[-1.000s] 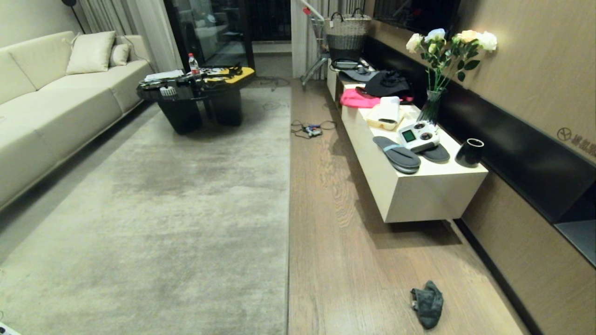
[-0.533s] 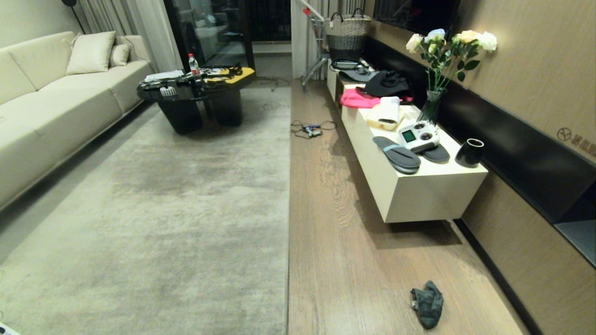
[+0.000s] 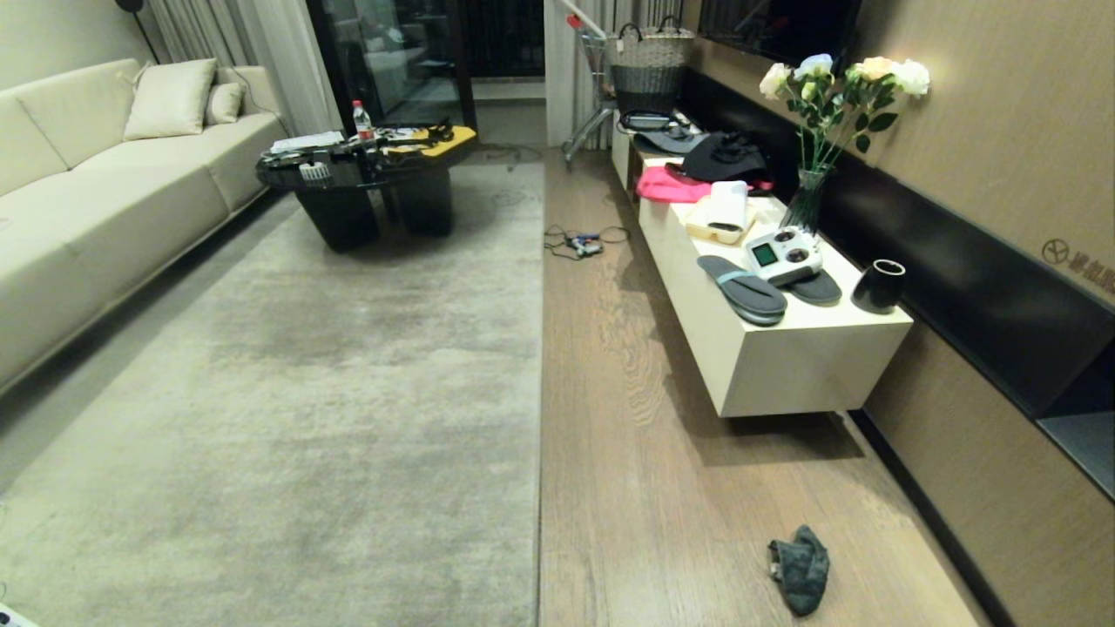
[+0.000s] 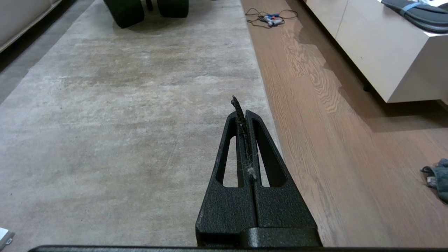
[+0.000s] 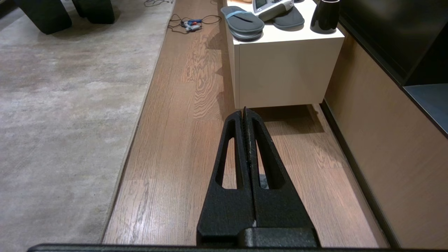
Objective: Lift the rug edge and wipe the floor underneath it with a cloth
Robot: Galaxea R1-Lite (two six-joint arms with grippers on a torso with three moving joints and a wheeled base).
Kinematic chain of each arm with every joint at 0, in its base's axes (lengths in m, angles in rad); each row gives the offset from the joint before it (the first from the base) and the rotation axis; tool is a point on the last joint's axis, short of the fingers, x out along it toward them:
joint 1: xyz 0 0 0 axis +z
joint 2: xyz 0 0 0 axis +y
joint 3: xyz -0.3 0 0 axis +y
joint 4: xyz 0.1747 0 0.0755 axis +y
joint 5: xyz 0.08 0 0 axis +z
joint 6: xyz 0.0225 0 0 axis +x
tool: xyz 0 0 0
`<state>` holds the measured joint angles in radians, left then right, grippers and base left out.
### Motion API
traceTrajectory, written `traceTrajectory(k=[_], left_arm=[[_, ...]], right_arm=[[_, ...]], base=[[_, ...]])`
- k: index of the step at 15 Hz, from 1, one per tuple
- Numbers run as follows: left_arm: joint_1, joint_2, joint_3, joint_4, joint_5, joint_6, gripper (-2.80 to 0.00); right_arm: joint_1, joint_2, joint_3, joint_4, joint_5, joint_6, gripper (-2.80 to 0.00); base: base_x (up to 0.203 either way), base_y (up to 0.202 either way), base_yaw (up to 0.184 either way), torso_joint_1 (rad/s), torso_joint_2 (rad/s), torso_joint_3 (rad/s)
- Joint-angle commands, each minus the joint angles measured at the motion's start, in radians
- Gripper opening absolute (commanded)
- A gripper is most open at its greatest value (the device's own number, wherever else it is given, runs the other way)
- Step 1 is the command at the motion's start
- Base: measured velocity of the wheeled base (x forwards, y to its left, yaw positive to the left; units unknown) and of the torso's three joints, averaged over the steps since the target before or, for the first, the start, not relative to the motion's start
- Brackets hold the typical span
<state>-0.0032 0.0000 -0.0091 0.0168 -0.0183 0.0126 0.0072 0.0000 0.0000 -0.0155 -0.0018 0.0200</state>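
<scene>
Rug edge (image 3: 540, 392): straight border, long axis running from near foreground away toward far end of room, flat on floor (image 3: 645, 488), not lifted. Rug (image 3: 305, 392) itself large, pale grey-beige, mottled, filling left and middle of head view; edge forms its right side, against bare wood planks. Planks' grain runs same way as edge.

Cloth (image 3: 800, 568): dark grey-teal, crumpled heap on floor, near foreground, right of edge and well apart from it, between edge and wall base. Slightly elongated, long axis roughly toward and away from robot. Also visible at margin of left wrist view (image 4: 437, 176).

Left gripper (image 4: 241, 115): fingers pressed together, nothing held but a few fibres stuck along the seam; hovers above rug, just beside edge, pointing along it toward far end. Right gripper (image 5: 244, 117): fingers closed flat together, empty; above floor strip, pointing toward cabinet (image 3: 784, 366). Neither arm visible in head view.

Cabinet cream, low, long axis parallel to edge, along right wall. On top: grey slippers (image 3: 745, 287), white controller (image 3: 782, 254), black cup (image 3: 878, 286), vase of flowers (image 3: 827, 131), pink fabric (image 3: 666, 185). Cables (image 3: 582, 241) on floor farther off, just right of edge. Black coffee table (image 3: 370, 178) on far part of rug; cream sofa (image 3: 96, 192) at left.
</scene>
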Motion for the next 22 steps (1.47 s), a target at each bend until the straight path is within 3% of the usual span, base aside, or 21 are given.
traceTrajectory(k=[1,5,13,22], left_arm=[[0.0,0.002,0.0,0.0,0.0,0.0,-2.8],[0.0,0.002,0.0,0.0,0.0,0.0,-2.8],[0.0,0.002,0.0,0.0,0.0,0.0,-2.8],[0.0,0.002,0.0,0.0,0.0,0.0,-2.8]], right_arm=[[0.0,0.001,0.0,0.0,0.0,0.0,-2.8],[0.0,0.002,0.0,0.0,0.0,-0.002,-2.8],[0.0,0.001,0.0,0.0,0.0,-0.003,-2.8],[0.0,0.002,0.0,0.0,0.0,-0.003,-2.8]], base=[[0.0,0.0,0.0,0.0,0.0,0.0],[0.0,0.0,0.0,-0.004,-0.1,-0.121],[0.0,0.0,0.0,0.017,-0.41,-0.392],[0.0,0.0,0.0,0.129,-0.49,-0.368]])
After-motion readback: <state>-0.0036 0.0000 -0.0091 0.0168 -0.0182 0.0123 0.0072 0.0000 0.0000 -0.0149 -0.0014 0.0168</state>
